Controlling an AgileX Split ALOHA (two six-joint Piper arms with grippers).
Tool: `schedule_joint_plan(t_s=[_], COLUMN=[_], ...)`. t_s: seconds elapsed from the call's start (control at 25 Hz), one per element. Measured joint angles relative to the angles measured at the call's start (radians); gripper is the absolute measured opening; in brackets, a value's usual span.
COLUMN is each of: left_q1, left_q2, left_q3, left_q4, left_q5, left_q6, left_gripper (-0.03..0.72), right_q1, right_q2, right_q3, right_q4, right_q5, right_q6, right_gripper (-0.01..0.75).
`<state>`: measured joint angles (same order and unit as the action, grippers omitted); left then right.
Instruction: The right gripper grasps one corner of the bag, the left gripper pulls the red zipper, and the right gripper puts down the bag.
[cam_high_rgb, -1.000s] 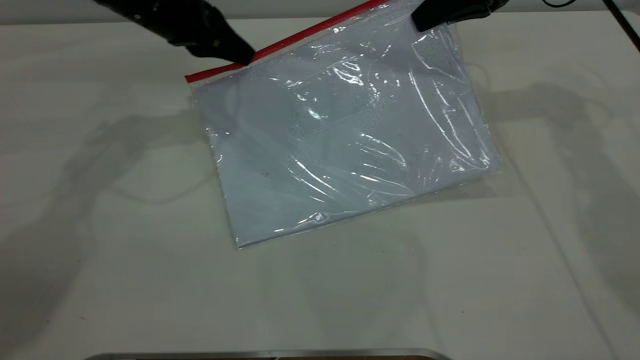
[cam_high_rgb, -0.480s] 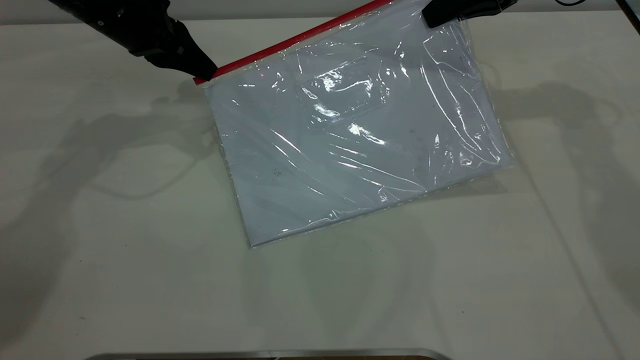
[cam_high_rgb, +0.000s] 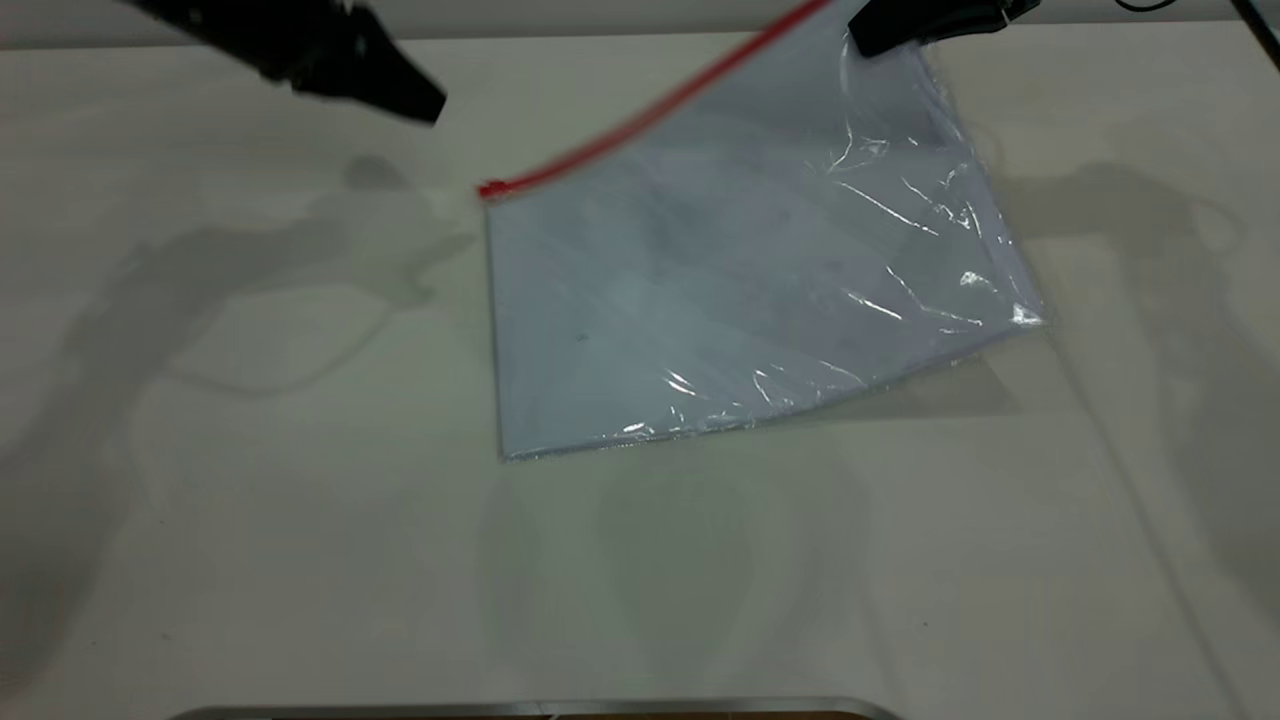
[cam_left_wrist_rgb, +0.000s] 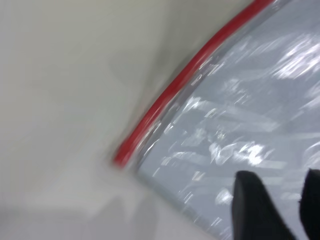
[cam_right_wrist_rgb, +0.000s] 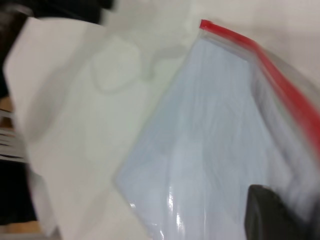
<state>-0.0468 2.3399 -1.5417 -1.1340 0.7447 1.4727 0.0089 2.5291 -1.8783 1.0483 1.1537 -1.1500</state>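
The bag (cam_high_rgb: 740, 280), a clear pouch with white sheets inside, hangs tilted from its upper corner, its lower edge down by the table. My right gripper (cam_high_rgb: 862, 42) is shut on that corner at the top right; one of its fingers (cam_right_wrist_rgb: 270, 215) shows against the plastic. The red zipper (cam_high_rgb: 650, 105) runs down-left along the top edge to a small slider tab (cam_high_rgb: 490, 188). My left gripper (cam_high_rgb: 432, 108) is up at the left, apart from the tab, and open with nothing between its fingers (cam_left_wrist_rgb: 255, 205). The left wrist view shows the zipper (cam_left_wrist_rgb: 170, 95) and the bag (cam_left_wrist_rgb: 250, 115) beyond them.
The white table (cam_high_rgb: 250, 500) spreads all round the bag, with arm shadows on it. A metal rim (cam_high_rgb: 540, 708) lies along the near edge. The table's side edge (cam_right_wrist_rgb: 30, 165) and dark space beyond it appear in the right wrist view.
My left gripper was at the zipper's left end and has let go and pulled up and away. The bag's free end swung right and sank. The right gripper has barely moved.
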Motion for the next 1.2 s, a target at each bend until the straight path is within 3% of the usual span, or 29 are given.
schedule_joint_plan(t_s=[0.16, 0.28, 0.36, 0.48, 0.64, 0.76, 1.0, 1.2], left_q1=[0.001, 0.001, 0.001, 0.001, 0.0, 0.0, -0.002, -0.002], left_q2=[-0.125, -0.24, -0.319, -0.44, -0.588, -0.701, -0.929, -1.067], left_q3=[0.0, 0.0, 0.0, 0.0, 0.0, 0.001, 0.002, 0.01], left_q4=[-0.02, -0.02, -0.02, -0.018, 0.015, 0.097, 0.374, 0.567], left_q5=[0.087, 0.154, 0.186, 0.22, 0.272, 0.298, 0.385, 0.422], left_q6=[0.0, -0.017, -0.044, -0.099, -0.185, -0.295, -0.586, -0.821], left_gripper=[0.468, 0.5, 0.504, 0.507, 0.507, 0.507, 0.507, 0.507], right_q1=[0.027, 0.034, 0.032, 0.025, 0.021, 0.021, 0.055, 0.124], right_q2=[0.0, -0.003, -0.005, -0.025, -0.103, -0.177, -0.338, -0.533], right_q3=[0.0, 0.0, 0.0, 0.0, 0.0, 0.0, 0.012, 0.046], right_q4=[-0.097, -0.262, -0.468, -0.763, -0.948, -0.907, -0.69, -0.664], right_q5=[-0.073, -0.162, -0.226, -0.224, -0.052, 0.039, 0.055, 0.067], right_q6=[0.032, 0.148, 0.293, 0.625, 0.903, 0.941, 0.942, 0.898], right_gripper=[0.366, 0.474, 0.502, 0.511, 0.501, 0.48, 0.439, 0.429])
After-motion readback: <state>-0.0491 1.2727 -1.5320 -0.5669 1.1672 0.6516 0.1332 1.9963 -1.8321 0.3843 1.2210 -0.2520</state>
